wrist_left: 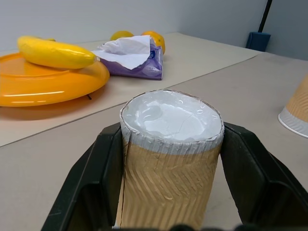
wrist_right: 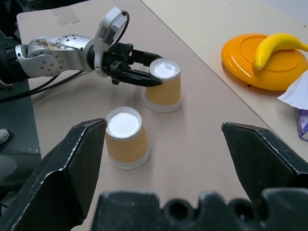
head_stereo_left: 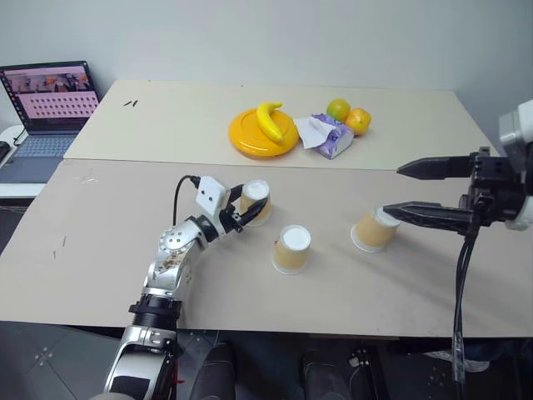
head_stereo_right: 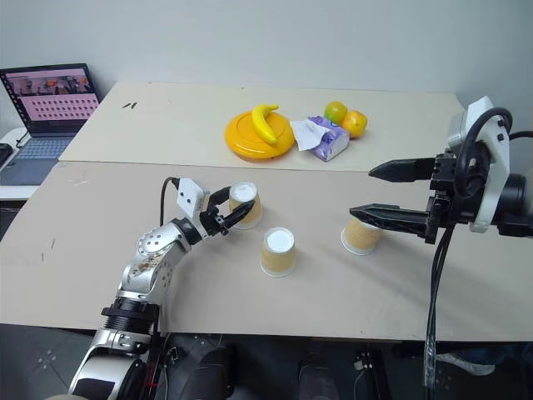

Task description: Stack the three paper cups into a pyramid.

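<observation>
Left wrist view showing the left tool [wrist_left: 171, 192] clamping on the left cup [wrist_left: 169, 159], black fingers [wrist_left: 98, 178] pressing both ribbed sides, cup standing upside down with white bottom facing up. Sitting on the near bench [head_stereo_left: 100, 250], toward the robot's left of centre. Just beside it, nearer the front edge, standing the middle cup [head_stereo_left: 291, 248], also inverted, not touching the first. Further to the robot's right, standing the right cup [head_stereo_left: 373, 230], inverted with its white rim on the bench. Hovering above and beside that cup, the right tool [head_stereo_left: 408, 190], fingers spread wide apart, gripping nothing; lower finger crossing in front of the cup's top in the left eye view, contact impossible to tell. Resting on the far bench [head_stereo_left: 166, 117], well apart from the cups: yellow plate [head_stereo_left: 250, 137] carrying a banana [head_stereo_left: 269, 119], tissue pack [head_stereo_left: 326, 136] just beside it, two oranges [head_stereo_left: 348, 115] behind the pack. Sitting off the left end, an open laptop [head_stereo_left: 46, 108].
</observation>
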Controlling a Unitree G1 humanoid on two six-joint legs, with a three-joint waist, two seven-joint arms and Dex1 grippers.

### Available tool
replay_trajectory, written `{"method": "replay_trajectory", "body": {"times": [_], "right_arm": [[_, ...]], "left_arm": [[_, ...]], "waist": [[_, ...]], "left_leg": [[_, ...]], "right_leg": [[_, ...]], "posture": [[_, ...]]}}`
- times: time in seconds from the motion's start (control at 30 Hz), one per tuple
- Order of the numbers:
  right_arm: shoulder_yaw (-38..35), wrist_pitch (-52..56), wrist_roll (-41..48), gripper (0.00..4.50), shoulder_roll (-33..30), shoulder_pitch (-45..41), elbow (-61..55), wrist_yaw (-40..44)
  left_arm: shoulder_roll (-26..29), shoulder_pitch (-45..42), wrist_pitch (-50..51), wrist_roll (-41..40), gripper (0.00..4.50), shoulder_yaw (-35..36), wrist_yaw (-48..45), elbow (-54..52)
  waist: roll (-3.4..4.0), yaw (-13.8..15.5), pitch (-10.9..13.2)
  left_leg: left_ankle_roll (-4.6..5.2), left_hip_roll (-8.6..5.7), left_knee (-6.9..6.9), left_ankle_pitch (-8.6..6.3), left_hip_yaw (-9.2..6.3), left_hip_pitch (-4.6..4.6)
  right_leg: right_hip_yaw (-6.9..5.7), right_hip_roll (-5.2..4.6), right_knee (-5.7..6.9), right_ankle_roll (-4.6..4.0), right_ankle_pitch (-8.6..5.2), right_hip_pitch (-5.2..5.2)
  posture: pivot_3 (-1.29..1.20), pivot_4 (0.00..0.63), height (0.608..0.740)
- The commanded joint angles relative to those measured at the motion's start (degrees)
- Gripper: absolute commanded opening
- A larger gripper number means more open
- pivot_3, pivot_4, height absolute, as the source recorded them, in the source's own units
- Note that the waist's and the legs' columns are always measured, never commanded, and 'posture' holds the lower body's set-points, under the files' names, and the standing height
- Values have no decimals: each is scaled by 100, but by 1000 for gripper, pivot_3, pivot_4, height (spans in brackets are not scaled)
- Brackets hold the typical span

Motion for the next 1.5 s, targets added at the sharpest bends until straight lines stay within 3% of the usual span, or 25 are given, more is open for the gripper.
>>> {"method": "replay_trajectory", "body": {"times": [0.03, 0.2, 0.6, 1.0, 1.5], "right_arm": [[-35, -155, -28, 4500, -50, -133, -17, 9], [80, -235, -94, 4500, -27, -177, 71, 69], [941, -894, -711, 4500, 353, -662, 832, 567], [909, -657, -644, 4500, 397, -761, 619, 429], [587, -547, -584, 4500, 254, -507, 456, 342]], "left_arm": [[0, -115, -115, 1, 2633, 12, 13, -230], [172, 122, 173, -148, 2633, 47, -93, -787], [1434, 2010, 1467, -1083, 2633, 587, -459, -3197], [774, 1786, 1366, -900, 2633, -198, -257, -2988], [870, 1808, 1168, -833, 2633, -312, -604, -2792]], "waist": [[0, 0, 0], [0, -10, 0], [5, -75, -1], [5, 1, -1], [5, -9, -1]], "left_leg": [[0, 0, 0, 0, 0, 0], [0, 0, 0, 0, 0, 0], [-1, 4, -3, 0, 3, 6], [-1, 3, -2, 0, 2, 3], [-1, 3, -1, 0, 3, 3]], "right_leg": [[0, 0, 0, 0, 0, 0], [0, 0, 0, 0, 0, -1], [1, -1, -1, -2, 1, 0], [1, 0, 1, -3, 2, -3], [1, 0, 1, -3, 2, -2]], "posture": [[0, 150, 732], [0, 150, 732], [0, 150, 732], [0, 150, 732], [0, 150, 732]]}}
